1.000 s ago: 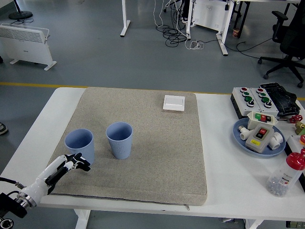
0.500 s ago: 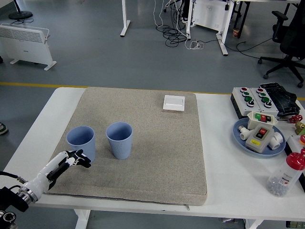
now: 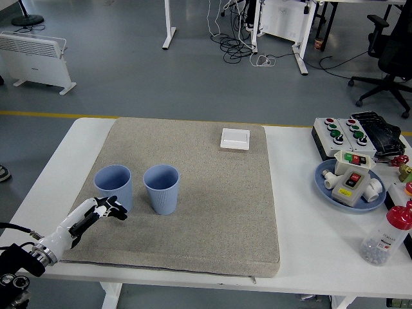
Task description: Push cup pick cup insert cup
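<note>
Your two blue cups stand upright on the grey mat: left cup (image 3: 114,185) just beside right cup (image 3: 161,188), not touching. Your left hand (image 3: 103,210) sits against the left cup's base, fingers loosely extended, grasping nothing. White counter (image 3: 309,244) underneath.

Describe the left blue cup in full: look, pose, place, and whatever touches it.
The left blue cup is a plain, matte, plastic-looking tumbler, handleless, upright, open mouth up and seemingly empty. It stands on the beige mat near its left edge, apart from the matching right cup. The left hand sits against its lower front; whether the fingertips actually touch is unclear.
</note>
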